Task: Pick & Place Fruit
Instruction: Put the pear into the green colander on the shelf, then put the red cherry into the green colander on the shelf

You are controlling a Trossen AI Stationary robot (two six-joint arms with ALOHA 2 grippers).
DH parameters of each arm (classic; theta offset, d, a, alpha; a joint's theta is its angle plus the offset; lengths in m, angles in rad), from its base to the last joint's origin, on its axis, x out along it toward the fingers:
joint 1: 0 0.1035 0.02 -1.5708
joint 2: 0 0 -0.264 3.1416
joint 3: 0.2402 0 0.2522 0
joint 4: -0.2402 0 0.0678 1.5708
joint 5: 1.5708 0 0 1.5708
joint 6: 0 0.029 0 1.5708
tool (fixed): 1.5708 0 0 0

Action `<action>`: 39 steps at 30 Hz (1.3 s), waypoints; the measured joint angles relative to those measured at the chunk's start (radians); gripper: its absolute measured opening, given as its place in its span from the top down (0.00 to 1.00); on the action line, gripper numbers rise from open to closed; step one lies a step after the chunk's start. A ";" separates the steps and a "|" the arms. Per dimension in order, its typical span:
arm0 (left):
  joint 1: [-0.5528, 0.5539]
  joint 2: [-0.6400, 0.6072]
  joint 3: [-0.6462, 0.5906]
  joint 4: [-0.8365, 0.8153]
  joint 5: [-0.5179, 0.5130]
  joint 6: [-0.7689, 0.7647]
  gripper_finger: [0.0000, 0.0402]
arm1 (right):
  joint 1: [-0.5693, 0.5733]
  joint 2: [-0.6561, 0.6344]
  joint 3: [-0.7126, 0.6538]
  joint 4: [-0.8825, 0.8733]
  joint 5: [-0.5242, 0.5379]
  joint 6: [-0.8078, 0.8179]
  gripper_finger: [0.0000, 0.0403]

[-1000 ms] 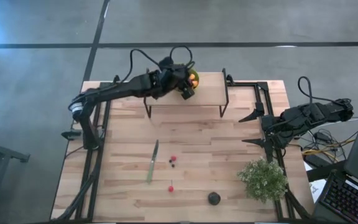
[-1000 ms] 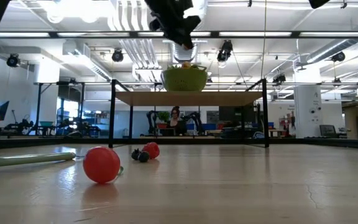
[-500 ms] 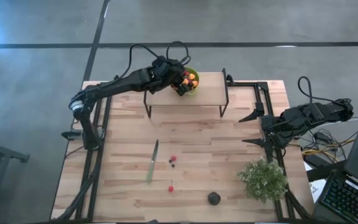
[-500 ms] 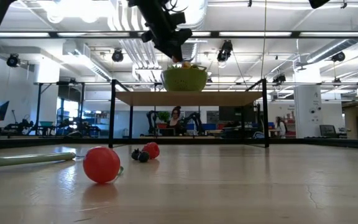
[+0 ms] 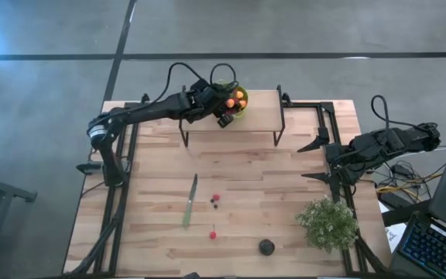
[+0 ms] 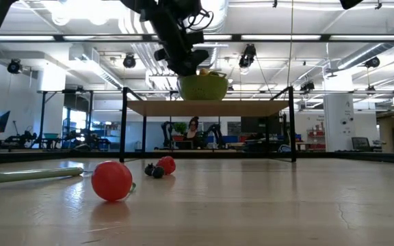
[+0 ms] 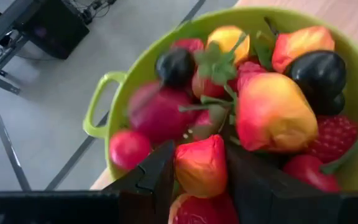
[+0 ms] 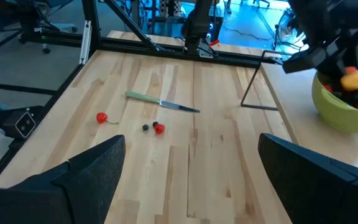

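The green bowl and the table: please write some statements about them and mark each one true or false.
1. The green bowl stands on the raised shelf. True.
2. The bowl is empty. False: the left wrist view shows it full of fruit.
3. The left gripper is at the bowl. True.
4. The knife lies on the shelf. False: it lies on the table below, near small red and dark fruit pieces.
5. The right gripper holds a piece of fruit. False: it is open and holds nothing, at the table's right edge.
6. The plant stands near the table's right front corner. True.
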 joint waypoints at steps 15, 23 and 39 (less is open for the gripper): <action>0.000 -0.002 -0.009 0.009 -0.008 0.045 0.55 | 0.000 0.000 0.000 0.000 0.000 0.000 0.10; -0.001 -0.009 -0.009 0.012 -0.010 0.065 0.48 | 0.000 0.000 0.000 0.000 0.000 0.000 0.10; -0.004 -0.010 0.085 0.006 0.018 0.082 0.48 | 0.000 -0.001 0.000 0.000 0.000 0.000 0.10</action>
